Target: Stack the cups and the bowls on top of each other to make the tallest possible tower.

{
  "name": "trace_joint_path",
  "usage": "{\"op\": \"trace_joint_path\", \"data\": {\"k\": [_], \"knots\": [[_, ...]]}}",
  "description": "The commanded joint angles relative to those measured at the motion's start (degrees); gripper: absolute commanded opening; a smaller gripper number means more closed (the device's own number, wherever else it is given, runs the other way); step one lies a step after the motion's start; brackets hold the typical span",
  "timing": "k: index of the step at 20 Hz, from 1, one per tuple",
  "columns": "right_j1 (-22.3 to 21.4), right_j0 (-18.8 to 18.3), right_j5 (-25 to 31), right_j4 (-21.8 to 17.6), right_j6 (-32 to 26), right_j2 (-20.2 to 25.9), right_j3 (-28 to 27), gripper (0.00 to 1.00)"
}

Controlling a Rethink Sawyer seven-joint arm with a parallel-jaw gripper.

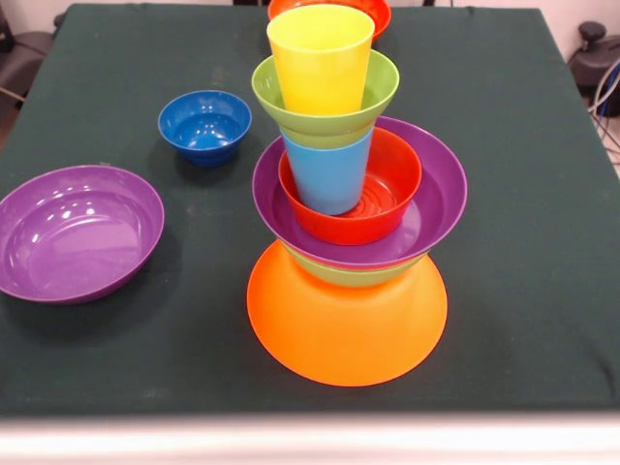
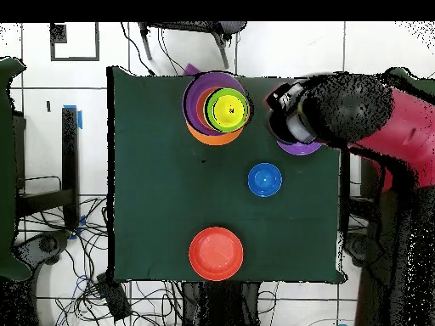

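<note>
The tower (image 1: 347,223) stands near the table's front edge. From the bottom it is an upturned orange bowl (image 1: 347,325), a green bowl (image 1: 349,274), a purple bowl (image 1: 436,199), a red-orange bowl (image 1: 392,184), the light blue cup (image 1: 327,174), a green bowl (image 1: 380,92) and the yellow cup (image 1: 320,60). It also shows in the overhead view (image 2: 217,109). A second purple bowl (image 1: 76,232) and the small dark blue bowl (image 1: 204,124) stand loose. A red-orange bowl (image 2: 216,253) sits at the table's far edge. My gripper (image 2: 289,119) hangs over the loose purple bowl (image 2: 299,148), beside the tower; the front view does not show it.
The red and black arm (image 2: 382,119) reaches in across the table's edge in the overhead view. The green table cloth (image 1: 523,145) lies bare to the right of the tower in the front view. Cables lie on the floor around the table.
</note>
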Motion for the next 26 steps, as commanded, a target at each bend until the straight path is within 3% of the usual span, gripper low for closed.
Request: {"op": "trace_joint_path", "data": {"k": [1, 12, 26], "knots": [[3.0, -3.2, -4.6, -8.7, -17.0, 2.0, 7.4, 1.00], [5.8, -8.3, -11.4, -13.9, -16.9, 4.8, 11.6, 1.00], [8.5, -10.8, -17.1, -16.8, -12.7, 5.5, 16.5, 1.00]]}}
